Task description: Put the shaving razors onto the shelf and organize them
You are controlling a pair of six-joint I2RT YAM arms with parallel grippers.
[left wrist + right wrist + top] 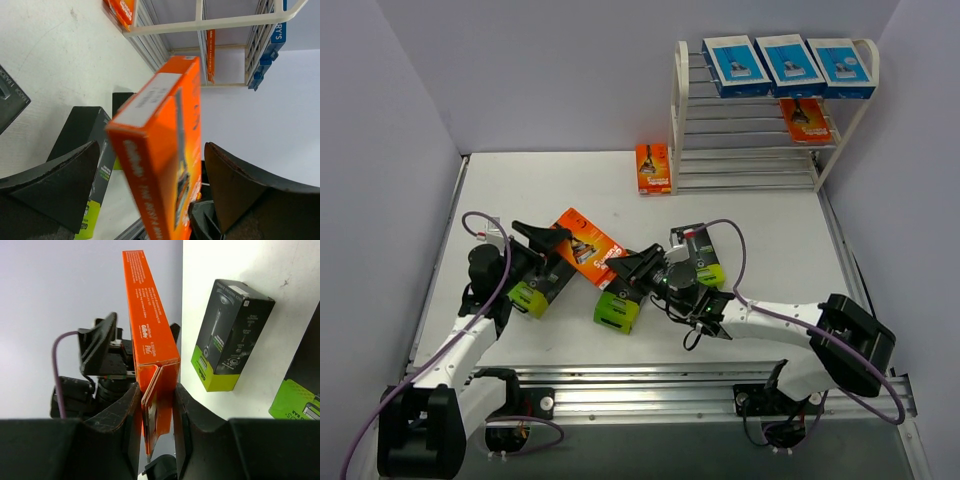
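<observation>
Razor pack, orange, sits clamped in right tool, inside gaping left tool.

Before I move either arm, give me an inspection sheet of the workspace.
Surface: white table, no spills seen.
Job's things: shelf carries three blue packs on the top tier and the shelved orange pack one tier down. The standing orange pack is on the table beside the shelf. Three black packs lie near the arms.
Clutter: nothing seen.
Grippers: right gripper clamps one end of the held orange pack. The left gripper is open, with a finger on either side of that pack, not touching it.
Cables: a purple cable loops along each arm.
Surroundings: plain walls on three sides.
</observation>
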